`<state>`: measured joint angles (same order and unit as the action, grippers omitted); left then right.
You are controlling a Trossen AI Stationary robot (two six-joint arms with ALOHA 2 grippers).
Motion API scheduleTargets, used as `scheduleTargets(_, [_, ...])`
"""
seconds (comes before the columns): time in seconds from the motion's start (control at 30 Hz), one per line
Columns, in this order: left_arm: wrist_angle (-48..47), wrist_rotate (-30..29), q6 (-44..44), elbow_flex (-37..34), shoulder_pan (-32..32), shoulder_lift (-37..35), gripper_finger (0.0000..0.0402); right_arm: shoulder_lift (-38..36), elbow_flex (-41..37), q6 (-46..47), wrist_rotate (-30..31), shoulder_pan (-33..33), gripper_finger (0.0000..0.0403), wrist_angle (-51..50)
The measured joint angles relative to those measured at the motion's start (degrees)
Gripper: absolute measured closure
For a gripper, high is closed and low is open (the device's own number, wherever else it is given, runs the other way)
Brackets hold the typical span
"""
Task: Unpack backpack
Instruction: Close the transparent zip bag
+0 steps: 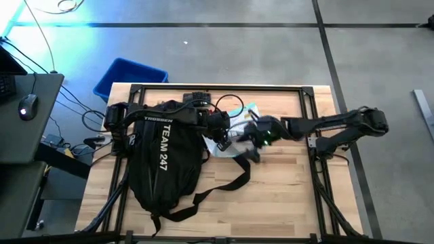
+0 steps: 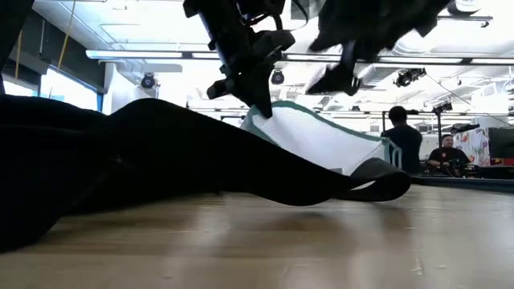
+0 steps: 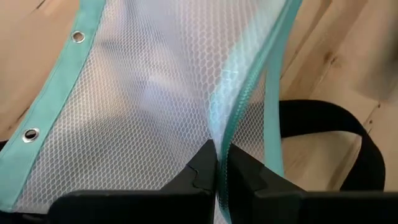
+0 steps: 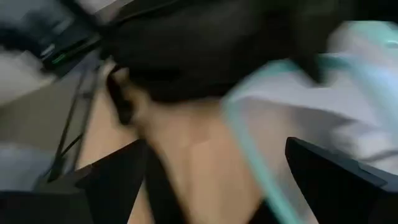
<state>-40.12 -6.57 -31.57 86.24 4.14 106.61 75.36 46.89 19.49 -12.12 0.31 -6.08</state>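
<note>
The black backpack (image 1: 163, 163) with white "TEAM 247" lettering lies flat on the wooden table, left of centre. At its right side a white mesh pouch (image 2: 321, 136) with teal trim slopes from a raised corner down toward the table. My left gripper (image 3: 217, 165) reaches over the backpack and is shut on the pouch. My right gripper (image 4: 211, 186) hangs open just right of it, above the pouch (image 1: 236, 132), with nothing between its fingers. My left gripper pinches the pouch's teal zipper edge (image 3: 219, 134) between its two fingers. The fingers slant down from the table's left side. The held corner (image 2: 259, 112) is lifted, and the mesh falls away to a lower end (image 2: 377, 152) behind a backpack strap.
A long black strap (image 1: 227, 184) trails from the backpack across the table's middle, and its loop (image 2: 377, 181) lies in front of the pouch. Black frame rails (image 1: 319, 169) run along the table's edges. A blue bin (image 1: 129, 78) stands beyond the far left corner. People (image 2: 401, 136) sit in the room behind.
</note>
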Motion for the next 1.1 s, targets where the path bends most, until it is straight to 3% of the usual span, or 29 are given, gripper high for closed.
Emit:
scheduleTargets(0.1, [0.12, -0.52, 0.39, 0.0, 0.02, 0.0, 0.0402, -1.96, 0.02, -0.62, -2.88, 3.71, 0.0052, -4.62])
scheduleTargets(0.17, [0.16, -0.8, 1.2, 0.0, 0.02, 0.0, 0.0402, -3.54, 0.02, -5.02, -6.15, 5.39, 0.0058, -8.76])
scheduleTargets(0.23, [0.05, -0.85, 1.92, 0.0, 0.02, 0.0, 0.0402, -5.37, 0.02, -11.91, -4.72, 6.87, 0.0067, -15.25])
scheduleTargets(0.33, [0.02, -0.85, 2.39, 0.0, 0.02, 0.0, 0.0402, -8.43, 0.13, -21.77, 7.4, 7.96, 0.0081, -26.45])
scheduleTargets(0.47, [-0.19, -0.85, 2.29, 0.0, 0.03, 0.0, 0.0402, -11.61, 1.01, -38.87, 32.27, 6.61, 0.01, -40.52])
scheduleTargets(0.53, [-0.11, -0.87, 2.29, 0.0, -0.1, 0.0, 0.0402, -12.25, 1.01, -47.96, 37.78, 3.05, 0.0112, -43.35])
scheduleTargets(0.7, [-0.02, -0.82, 2.13, 0.0, -0.24, 0.0, 0.0402, -11.81, -1.93, -65.0, 28.1, -8.44, 0.0145, -41.92])
scheduleTargets(0.87, [0.14, -0.31, 2.23, 0.0, -0.39, 0.0, 0.0402, -11.13, -6.47, -81.31, 21.23, -13.5, 0.0164, -31.49])
scheduleTargets(0.97, [0.03, -0.31, 2.23, 0.0, -0.42, 0.0, 0.0402, -11.13, -8.54, -83.05, 17.7, -13.94, 0.0166, -26.02])
scheduleTargets(1.1, [-0.02, -0.2, 2.23, 0.0, -0.42, 0.0, 0.0402, -9.87, -10.8, -82.58, 11.75, -13.73, 0.0167, -25.8])
